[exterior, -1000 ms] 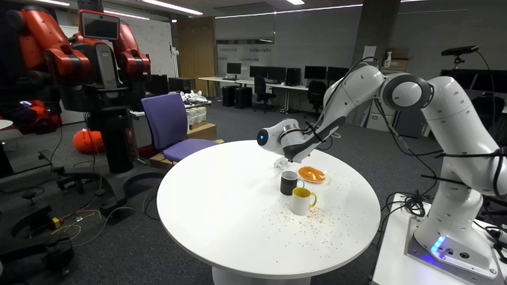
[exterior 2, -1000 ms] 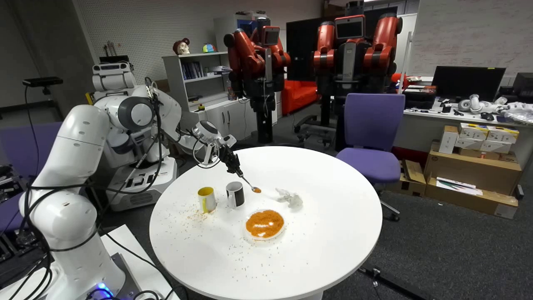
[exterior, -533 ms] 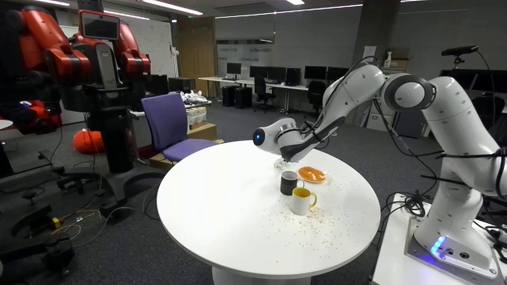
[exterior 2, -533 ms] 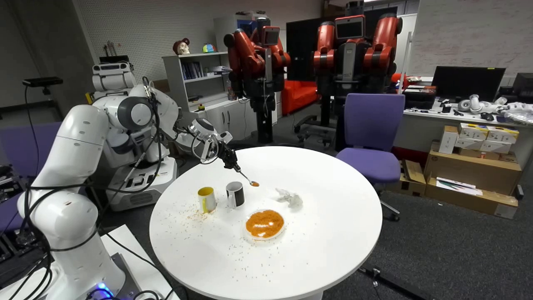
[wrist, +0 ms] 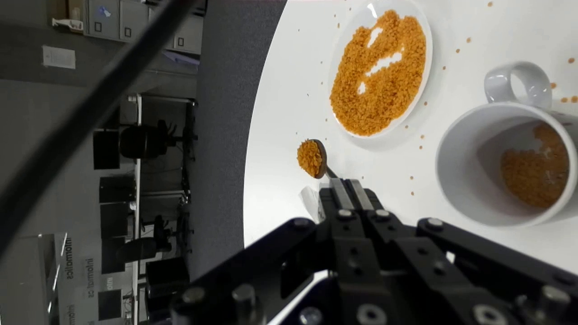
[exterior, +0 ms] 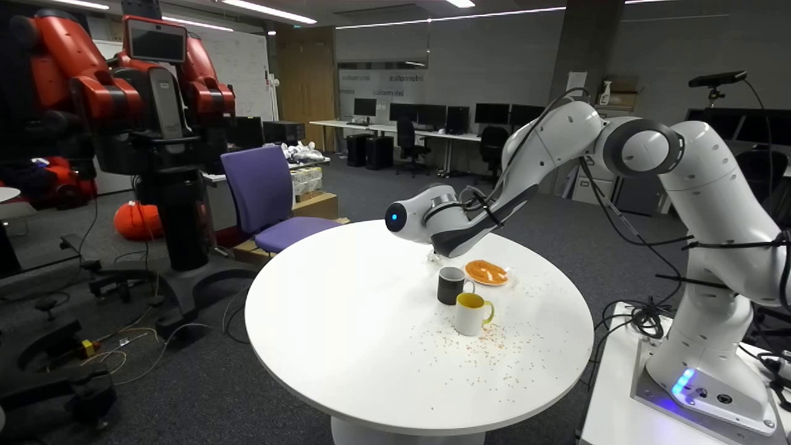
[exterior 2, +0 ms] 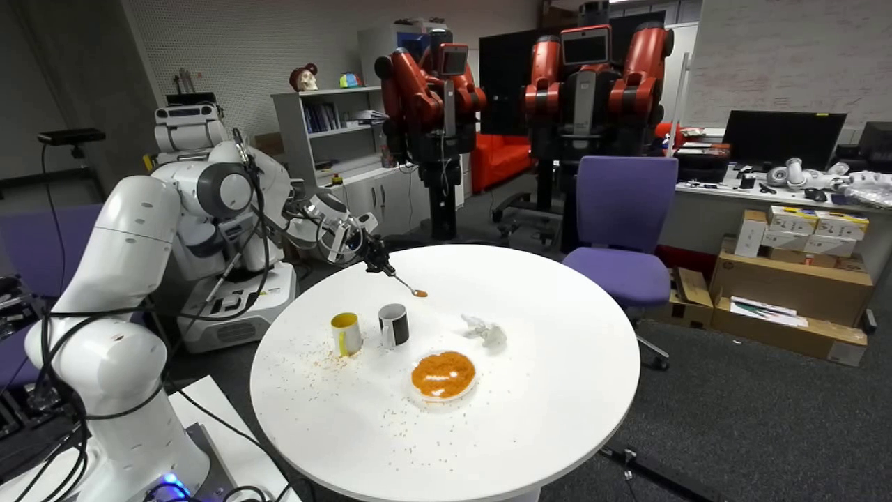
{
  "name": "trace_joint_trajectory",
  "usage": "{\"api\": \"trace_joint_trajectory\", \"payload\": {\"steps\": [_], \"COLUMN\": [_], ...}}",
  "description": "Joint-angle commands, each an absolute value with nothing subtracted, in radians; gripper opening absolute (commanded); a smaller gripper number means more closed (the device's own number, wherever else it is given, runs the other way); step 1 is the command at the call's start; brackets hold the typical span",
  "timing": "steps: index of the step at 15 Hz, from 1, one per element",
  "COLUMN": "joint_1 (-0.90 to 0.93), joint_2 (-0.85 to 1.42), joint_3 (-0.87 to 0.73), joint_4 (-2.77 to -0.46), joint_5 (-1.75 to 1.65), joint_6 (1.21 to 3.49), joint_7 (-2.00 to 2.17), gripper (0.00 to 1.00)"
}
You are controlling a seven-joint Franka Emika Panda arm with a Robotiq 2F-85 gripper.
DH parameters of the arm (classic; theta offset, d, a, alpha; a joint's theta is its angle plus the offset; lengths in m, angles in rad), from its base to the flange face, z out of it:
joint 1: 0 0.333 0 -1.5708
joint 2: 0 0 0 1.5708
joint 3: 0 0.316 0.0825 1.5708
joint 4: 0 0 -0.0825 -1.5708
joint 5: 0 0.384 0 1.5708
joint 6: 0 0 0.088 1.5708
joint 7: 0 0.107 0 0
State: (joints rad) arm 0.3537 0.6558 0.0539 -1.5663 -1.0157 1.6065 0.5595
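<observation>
Wrist view: gripping the spoon [wrist: 323, 159] in jaws pressed nearly together, bearing orange grains [wrist: 309, 158] left of the mug [wrist: 469, 167]; in an exterior view, hovering above the desk [exterior 2: 557, 418], farther than the plate [exterior 2: 443, 377].

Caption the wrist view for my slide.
Gripper closed on a spoon of orange grains, near a plate and mug holding more.
</observation>
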Motion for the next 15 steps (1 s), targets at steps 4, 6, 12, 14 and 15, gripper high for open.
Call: {"api": "trace_joint_trajectory", "payload": {"steps": [4, 6, 12, 14, 15], "joint_1": [0.383, 0.387, 0.401, 0.403, 0.404], "joint_2": [0.672, 0.668, 0.661, 0.659, 0.658], "joint_3": [0.084, 0.093, 0.120, 0.129, 0.133], "joint_4": [-1.530, -1.537, -1.551, -1.553, -1.555], "joint_5": [-1.037, -1.037, -1.029, -1.022, -1.018], "joint_6": [1.581, 1.593, 1.604, 1.606, 1.607], "joint_7": [0.509, 0.513, 0.516, 0.518, 0.515], "gripper": [0.00, 0.00, 0.00, 0.00, 0.00]}}
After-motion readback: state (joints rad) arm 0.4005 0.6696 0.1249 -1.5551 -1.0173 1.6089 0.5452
